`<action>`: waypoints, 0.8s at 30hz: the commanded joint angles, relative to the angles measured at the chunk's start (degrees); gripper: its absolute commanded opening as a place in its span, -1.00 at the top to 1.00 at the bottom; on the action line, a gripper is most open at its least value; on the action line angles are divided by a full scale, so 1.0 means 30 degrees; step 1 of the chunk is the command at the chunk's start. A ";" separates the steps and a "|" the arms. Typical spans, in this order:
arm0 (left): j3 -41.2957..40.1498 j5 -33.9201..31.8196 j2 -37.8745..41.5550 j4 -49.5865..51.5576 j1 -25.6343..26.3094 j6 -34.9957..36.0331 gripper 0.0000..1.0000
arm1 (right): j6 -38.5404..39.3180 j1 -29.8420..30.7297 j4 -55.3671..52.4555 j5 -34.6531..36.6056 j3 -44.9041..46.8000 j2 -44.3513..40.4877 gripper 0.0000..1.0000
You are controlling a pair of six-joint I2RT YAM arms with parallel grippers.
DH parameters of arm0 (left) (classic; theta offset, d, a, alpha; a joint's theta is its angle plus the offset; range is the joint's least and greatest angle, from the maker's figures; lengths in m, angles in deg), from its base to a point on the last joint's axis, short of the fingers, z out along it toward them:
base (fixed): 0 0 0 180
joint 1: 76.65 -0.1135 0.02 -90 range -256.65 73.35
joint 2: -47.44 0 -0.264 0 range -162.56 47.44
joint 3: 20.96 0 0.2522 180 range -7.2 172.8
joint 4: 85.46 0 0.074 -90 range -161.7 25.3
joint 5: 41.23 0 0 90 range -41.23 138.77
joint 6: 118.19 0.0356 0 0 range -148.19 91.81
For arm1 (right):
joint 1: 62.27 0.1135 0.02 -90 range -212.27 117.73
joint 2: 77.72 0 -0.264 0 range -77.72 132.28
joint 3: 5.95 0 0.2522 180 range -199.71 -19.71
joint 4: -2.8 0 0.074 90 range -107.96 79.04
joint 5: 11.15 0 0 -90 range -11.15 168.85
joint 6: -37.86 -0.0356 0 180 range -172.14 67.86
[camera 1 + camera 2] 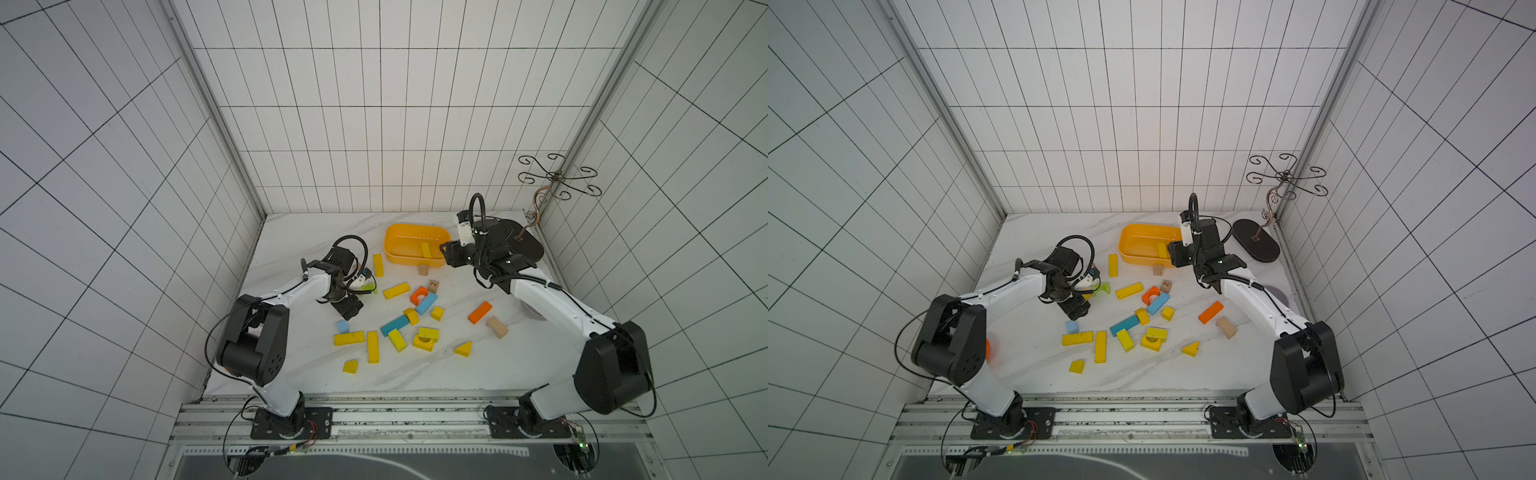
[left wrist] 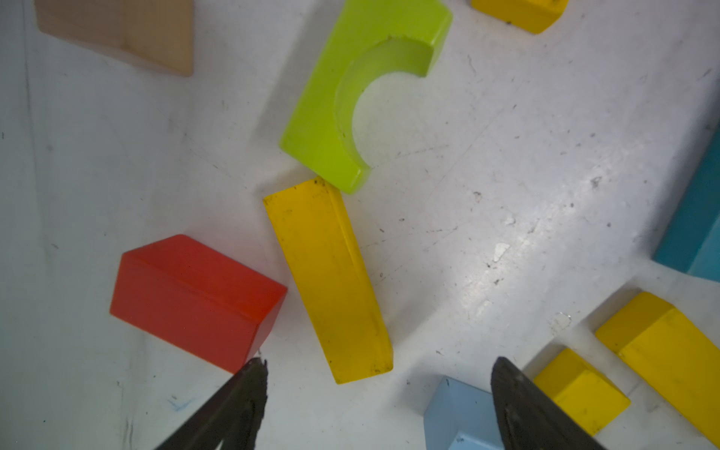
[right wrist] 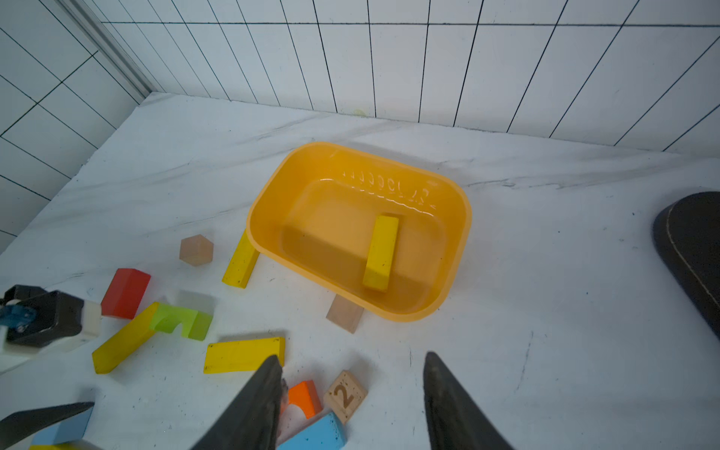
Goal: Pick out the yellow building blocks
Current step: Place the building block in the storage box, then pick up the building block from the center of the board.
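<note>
left gripper (image 2: pixel 380 362): jaws spread wide, nothing between them; points down at the table (image 2: pixel 487 175).
under left gripper: yellow bar (image 2: pixel 327 280) lies flat. In the left wrist view its near end sits between the fingertips, which are clear of it.
beside that bar: green arch (image 2: pixel 323 117) touches its far end; red block (image 2: pixel 195 300) just beside one long side; pale blue block (image 2: pixel 456 417) near one fingertip.
right gripper (image 3: pixel 352 356): jaws apart, empty; held above the table just short of the tub (image 3: pixel 265 202).
tub contents: one yellow piece, the tub bar (image 3: pixel 381 253), on the floor toward one end.
tub surroundings: rim bar (image 3: pixel 240 262), yellow, on the table just beside the tub's end; wood block (image 3: pixel 345 313) at the near wall.
loose yellow blocks (image 1: pixel 372 346): about ten scattered mid-table in both top views: bars, cubes, wedges, an arch.
mixed in: teal bar (image 1: pixel 394 325), orange arch (image 1: pixel 419 295), orange bar (image 1: pixel 479 312), number block (image 3: pixel 345 395).
far corner: black stand (image 1: pixel 528 245), well apart from the blocks.
</note>
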 commanded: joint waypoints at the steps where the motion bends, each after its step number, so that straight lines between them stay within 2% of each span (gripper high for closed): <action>1: 0.0731 -0.0298 -0.0814 -0.0931 0.0015 -0.0137 -0.75 | -0.0285 0.0300 -0.0067 -0.0628 0.1898 -0.1730 -0.14; 7: 0.1320 -0.0213 -0.2190 -0.0736 0.0015 -0.0044 -0.60 | -0.0346 0.0373 -0.0488 -0.0461 0.3357 -0.3830 -0.13; 12: 0.1903 -0.0132 -0.2953 -0.0647 0.0015 -0.0115 -0.47 | -0.0028 0.0359 -0.0851 -0.0252 0.3875 -0.4383 -0.13; 14: 0.2175 -0.0100 -0.3265 -0.0576 0.0015 -0.0246 -0.38 | 0.0064 0.0373 -0.1020 -0.0164 0.3955 -0.4441 -0.13; 19: 0.2539 0.0021 -0.3875 -0.0228 0.0015 -0.0249 0.04 | 0.0181 0.0373 -0.1095 -0.0076 0.4129 -0.4711 -0.13; 24: 0.2237 -0.0124 -0.4070 -0.0081 0.0015 -0.0130 0.26 | 0.0215 0.0357 -0.1095 -0.0147 0.4182 -0.4583 -0.13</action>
